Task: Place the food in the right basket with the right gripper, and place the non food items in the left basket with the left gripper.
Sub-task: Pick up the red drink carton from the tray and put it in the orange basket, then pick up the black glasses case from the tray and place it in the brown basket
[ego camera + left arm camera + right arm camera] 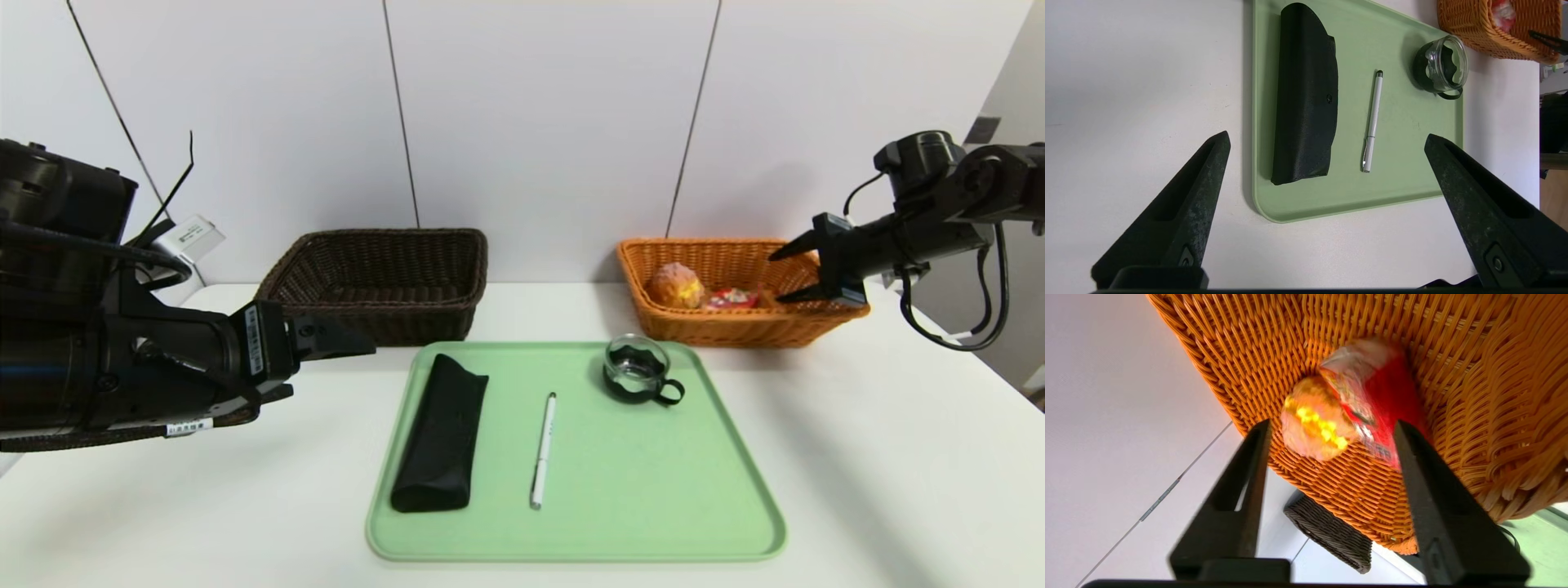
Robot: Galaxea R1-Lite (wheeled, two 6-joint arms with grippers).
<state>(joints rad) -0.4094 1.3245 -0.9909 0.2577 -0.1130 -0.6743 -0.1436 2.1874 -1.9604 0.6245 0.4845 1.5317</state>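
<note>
Nearest me, at the left edge of the head view, my left gripper (359, 343) hangs over the worktop (898, 457) with its jaws spread wide and nothing between them. At the right of the frame, my right gripper (796, 273) sits over the orange basket (735, 331), jaws parted and released; the bun (678, 286) and the red carton (732, 299) lie inside, touching each other. I judge the risk here to be the lower jaw catching the wicker rim as I pull out and dragging the basket. The dark basket (384, 314), centre left, looks empty. The green tray (637, 506) in the lower middle holds the pouch (441, 433), pen (543, 449) and glass cup (637, 367), well apart; I expect the slim pen to slip from a pinch.
</note>
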